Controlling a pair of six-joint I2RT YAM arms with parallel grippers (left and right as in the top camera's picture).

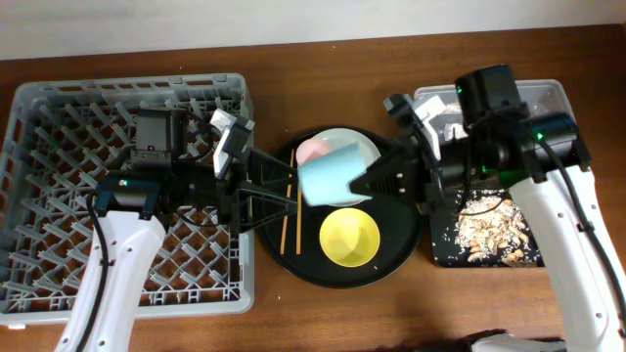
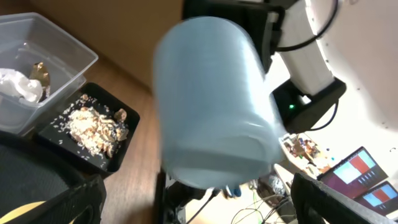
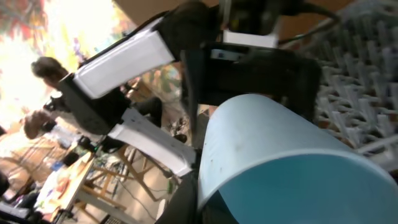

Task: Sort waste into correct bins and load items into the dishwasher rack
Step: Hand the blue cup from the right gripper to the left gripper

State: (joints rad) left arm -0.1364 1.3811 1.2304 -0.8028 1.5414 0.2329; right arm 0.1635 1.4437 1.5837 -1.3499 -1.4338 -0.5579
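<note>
Right now R gripper (image 1: pixel 354 184) clamps the blue cup (image 1: pixel 331 174) above the round tray (image 1: pixel 401 256); L gripper (image 1: pixel 290 186) gapes round its base. I'd shut L firmly before R lets go, then move to the rack (image 1: pixel 59 117).

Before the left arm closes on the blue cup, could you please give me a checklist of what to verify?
1. Right gripper holding the blue cup: ok, it hangs above the round tray.
2. Left gripper open: ok, its fingers stand wide on either side of the cup.
3. Left fingers touching the cup: cannot tell.
4. Space under the cup: not ok, the pink cup and plate lie right beneath.
5. Rack slots free: ok, bare pegs show beside the left arm.
6. Waste sorted: ok, tissue and wrapper in the tub, scraps in the black tray.
</note>
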